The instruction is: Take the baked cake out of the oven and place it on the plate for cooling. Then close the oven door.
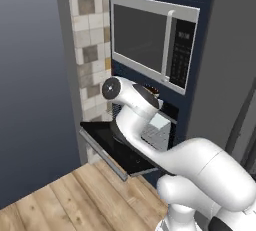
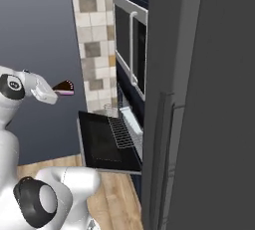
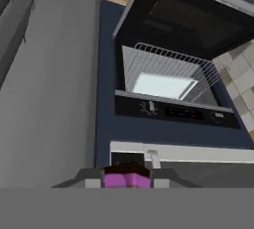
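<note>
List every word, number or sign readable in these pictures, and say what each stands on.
None can be read.
Grey-door microwave's dark keypad panel: rows of pale marks, too blurred to read.
Black wall oven's dark control strip: small pale marks beside the knobs, too small to read.

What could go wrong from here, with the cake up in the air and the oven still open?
The pincer grips only one end of the cake, so a fast swing could shake it loose. The oven door hangs open below, and the wire rack juts out over it; a low pass could clip either.
</note>
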